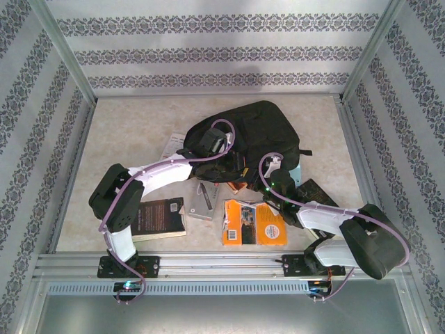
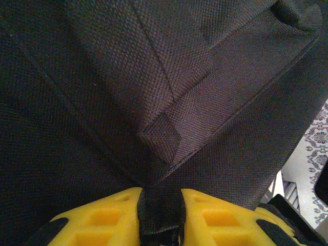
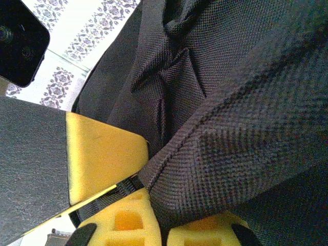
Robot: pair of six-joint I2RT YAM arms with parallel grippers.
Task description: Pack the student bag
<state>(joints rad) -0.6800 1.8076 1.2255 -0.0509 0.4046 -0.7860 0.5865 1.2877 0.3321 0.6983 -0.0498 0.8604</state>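
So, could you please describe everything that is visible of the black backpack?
The student bag is a large black backpack of coarse woven fabric, soft and slumped, with a rounded far end. It lies flat near the middle of the table. Close up, stitched seams, folds and a piece of black webbing show. The left gripper is closing on fabric at its near edge, and the right gripper is closed on fabric at its near right edge.

One backpack (image 1: 261, 132), two arms (image 1: 163, 172) (image 1: 323, 212), one orange book (image 1: 254, 223)
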